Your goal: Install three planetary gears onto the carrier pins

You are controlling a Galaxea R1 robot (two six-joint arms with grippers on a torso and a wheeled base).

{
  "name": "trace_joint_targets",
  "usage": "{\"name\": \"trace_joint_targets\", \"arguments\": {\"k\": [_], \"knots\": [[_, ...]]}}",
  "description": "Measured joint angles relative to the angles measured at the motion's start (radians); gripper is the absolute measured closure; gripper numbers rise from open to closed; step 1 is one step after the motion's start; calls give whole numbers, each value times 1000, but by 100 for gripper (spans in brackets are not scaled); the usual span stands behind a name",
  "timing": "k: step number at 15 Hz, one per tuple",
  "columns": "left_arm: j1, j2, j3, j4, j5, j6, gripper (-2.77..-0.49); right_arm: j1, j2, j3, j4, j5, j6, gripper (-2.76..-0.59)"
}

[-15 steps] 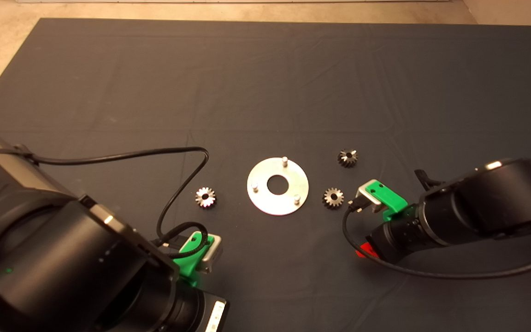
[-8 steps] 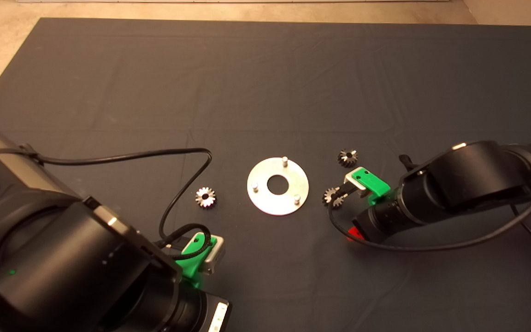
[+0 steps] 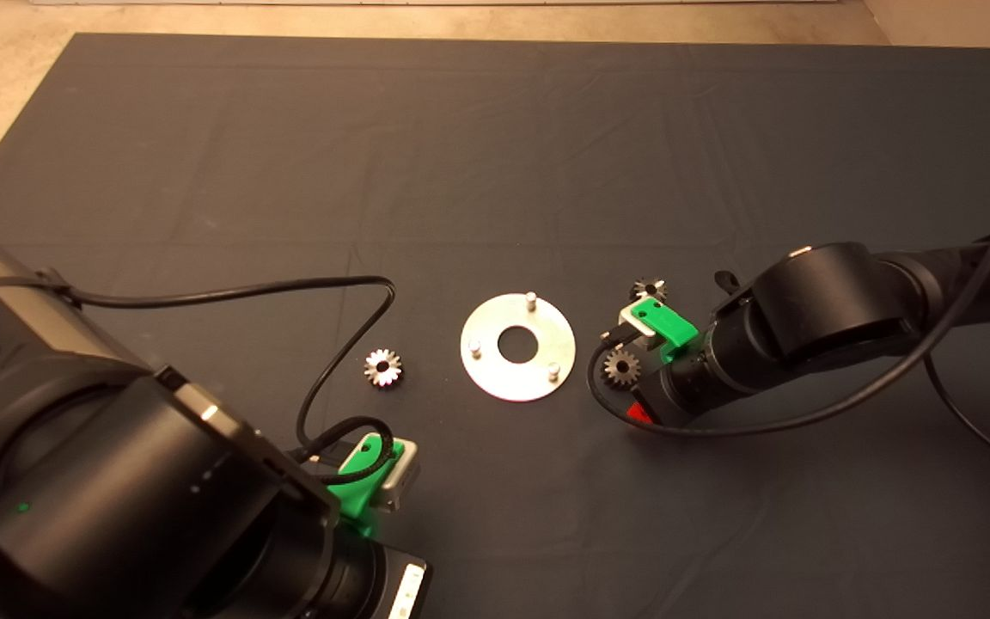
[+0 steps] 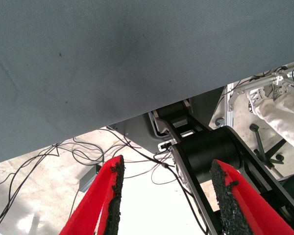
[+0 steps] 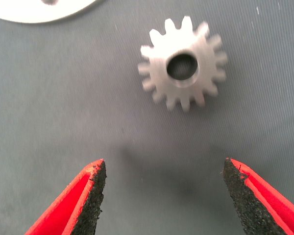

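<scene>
The silver carrier disc lies mid-mat with three bare pins standing up. One planetary gear lies left of the disc. A second gear lies right of it, and a third sits farther back, partly hidden by the right wrist's green mount. My right gripper hangs just beside the second gear. In the right wrist view it is open and empty, with that gear flat on the mat just beyond its fingertips. My left gripper is open and parked at the mat's lower left.
The disc's rim shows in the right wrist view, close to the gear. A black cable loops over the mat from the left arm, near the left gear. Past the mat's edge, the left wrist view shows floor cables and a frame.
My right arm has moved left and toward the disc, to beside the nearer right gear, and now partly covers the farther gear. The left arm and all gears have stayed put.
</scene>
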Motion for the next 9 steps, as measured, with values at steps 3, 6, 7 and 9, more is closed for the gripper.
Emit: {"name": "trace_joint_targets", "arguments": {"k": [3, 6, 7, 9], "knots": [[0, 0, 0, 0, 0, -1, -118, 0, 23, -38, -7, 1, -26, -176], [0, 0, 0, 0, 0, -1, -118, 0, 33, -63, -9, 1, -48, -176], [0, 0, 0, 0, 0, -1, -118, 0, 35, -70, -11, 1, -57, -176], [0, 0, 0, 0, 0, -1, -118, 0, 39, -84, -18, 1, -70, -176]]}}
